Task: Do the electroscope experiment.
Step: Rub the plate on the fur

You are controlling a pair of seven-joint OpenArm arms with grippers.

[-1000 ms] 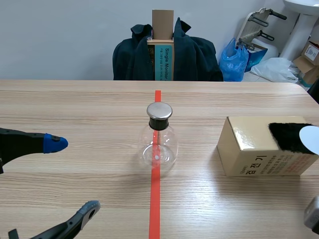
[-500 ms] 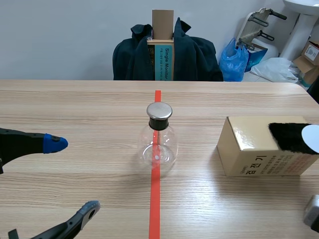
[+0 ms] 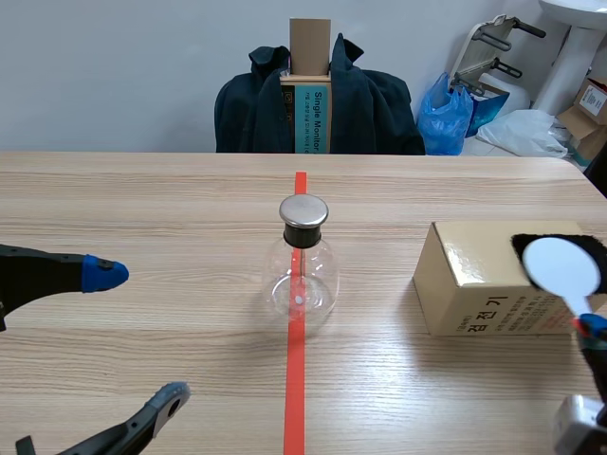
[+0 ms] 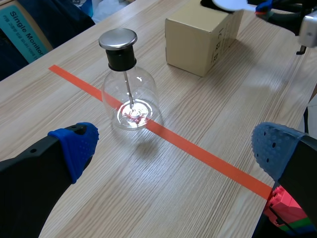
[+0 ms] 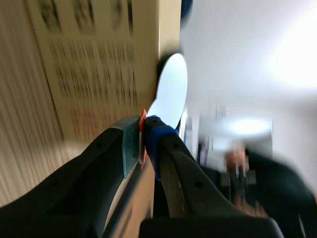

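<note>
Scene view. The electroscope [image 3: 303, 261] is seen at the middle of the frame, standing upright on the orange-red tape line [image 3: 295, 379]. Its long axis is vertical: metal cap at the top, thin rod running down into the clear glass bulb. At lower left the left gripper [image 3: 136, 336] is held with its fingers spread wide and nothing between them. At right a tan box [image 3: 469, 284] lies on the wooden table [image 3: 142, 209], with a black fur patch [image 3: 593, 245] on its top. At the lower right edge the right gripper [image 3: 590, 327] is pinched on the white paddle [image 3: 561, 268]; the disc points up, over the fur. Contact with the fur cannot be judged. Along the top of the frame a grey wall, a chair draped with a dark jacket [image 3: 318, 104] and a blue bag [image 3: 446, 114] are noted.

Left wrist view. The electroscope [image 4: 126, 84] is found ahead of the spread pads [image 4: 74, 144], on the tape, cap uppermost. The box [image 4: 203, 42] lies beyond it.

Right wrist view. The picture is blurred. The fingers [image 5: 158, 144] are pressed together on the paddle's red handle, and the disc [image 5: 171, 89] is directed away from the gripper, alongside the box [image 5: 99, 59].
</note>
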